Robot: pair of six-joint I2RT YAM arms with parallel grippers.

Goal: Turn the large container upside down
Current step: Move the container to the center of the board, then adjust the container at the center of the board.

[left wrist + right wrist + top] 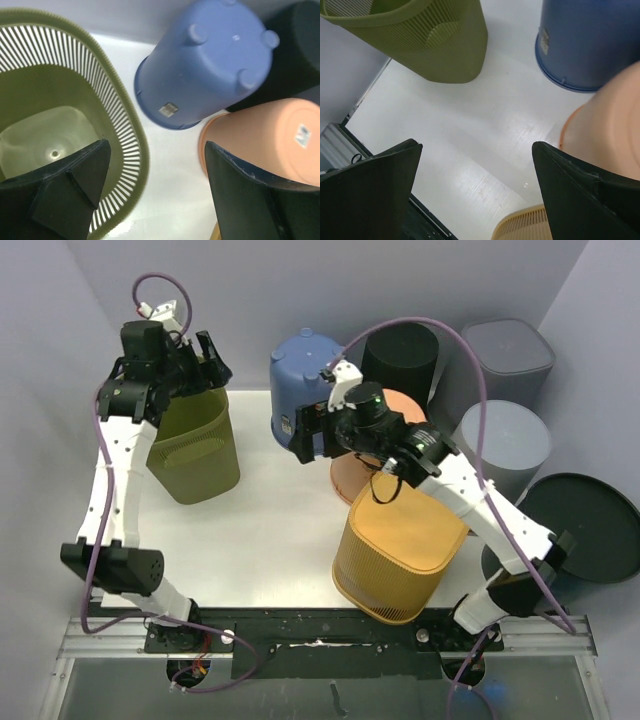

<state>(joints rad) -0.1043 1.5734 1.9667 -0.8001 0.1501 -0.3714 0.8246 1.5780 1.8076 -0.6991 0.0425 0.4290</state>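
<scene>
The large container is an olive green slatted basket (pixel 195 450) standing upright at the table's left, mouth up. The left wrist view looks down into it (pixel 30 125), and it shows in the right wrist view (pixel 435 45) too. My left gripper (pixel 205 360) hangs open over its right rim (pixel 135 150). One finger (pixel 75 175) is over the inside and the other (pixel 240 185) is outside, with nothing gripped. My right gripper (pixel 312 432) stands open above bare table (pixel 477 150) near the middle, holding nothing.
A blue pot (pixel 300 375) and a peach pot (pixel 345 480) stand upside down behind and beside the right gripper. A yellow slatted basket (pixel 395 555) sits inverted at front right. A black pot (pixel 400 355), two grey bins (pixel 505 355) and a black round tray (pixel 585 525) line the right side.
</scene>
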